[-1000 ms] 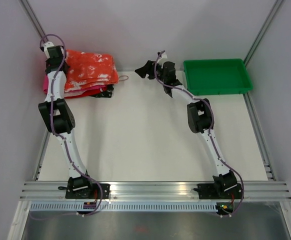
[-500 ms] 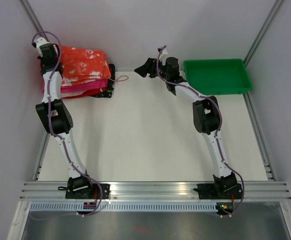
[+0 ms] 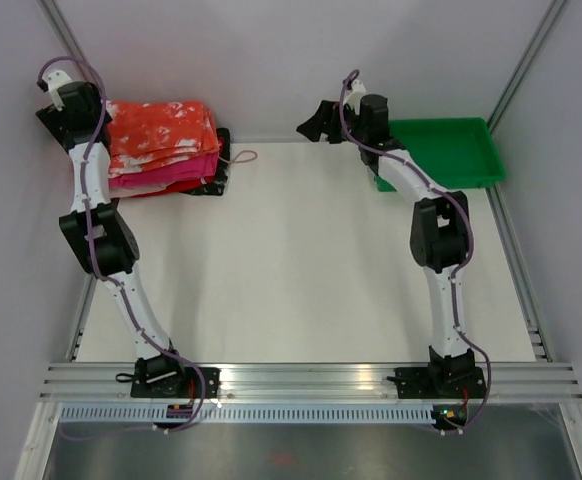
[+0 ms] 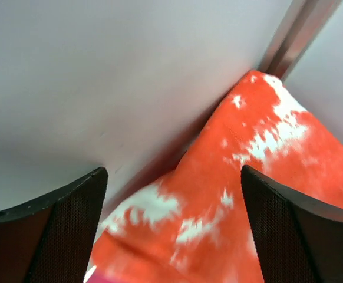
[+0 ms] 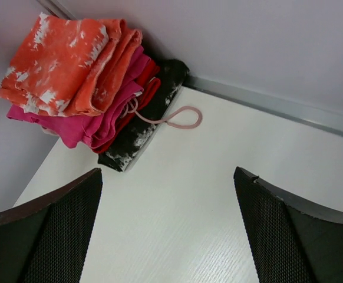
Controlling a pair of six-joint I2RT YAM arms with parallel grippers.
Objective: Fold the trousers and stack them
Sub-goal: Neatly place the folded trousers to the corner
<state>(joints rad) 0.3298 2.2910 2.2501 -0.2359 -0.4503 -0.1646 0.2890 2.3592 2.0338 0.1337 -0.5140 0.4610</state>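
Observation:
A stack of folded trousers lies in the far left corner. The orange-and-white pair is on top, with pink, red and black-and-white pairs beneath. My left gripper is raised at the stack's left end by the wall, open, with nothing between its fingers; the orange cloth lies below it. My right gripper hangs open and empty above the far middle of the table, right of the stack, fingers wide apart.
A green tray sits at the far right, partly behind the right arm. A pink drawstring trails from the stack onto the white table. Walls and metal frame posts close in the back and sides.
The left gripper has opened, let go of the orange trousers and drawn back left toward the wall. The right arm has swung right and further back.

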